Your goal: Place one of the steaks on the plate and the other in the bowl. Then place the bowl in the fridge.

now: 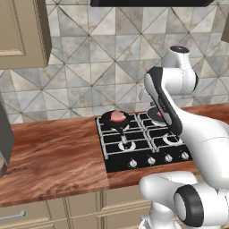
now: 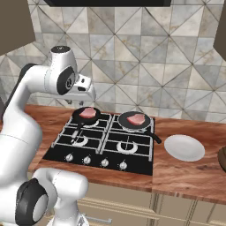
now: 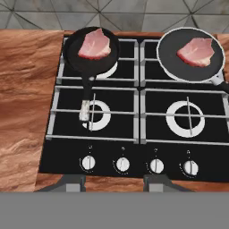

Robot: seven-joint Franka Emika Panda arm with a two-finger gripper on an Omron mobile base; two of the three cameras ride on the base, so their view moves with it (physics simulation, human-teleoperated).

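Observation:
Two pink-red steaks lie in black frying pans on the back burners. One steak is in the left pan. The other steak is in the right pan, which my arm partly hides in the left base view. My gripper hovers above the stove's front half, open, with nothing between its fingertips. The white plate lies on the counter right of the stove. The dark brown bowl peeks in at the right edge. The fridge is out of view.
The black gas stove has a row of knobs along its front. Wooden counter stretches to its left. A tiled wall stands behind, a beige wall cabinet hangs upper left, and a dark grey object stands at the left edge.

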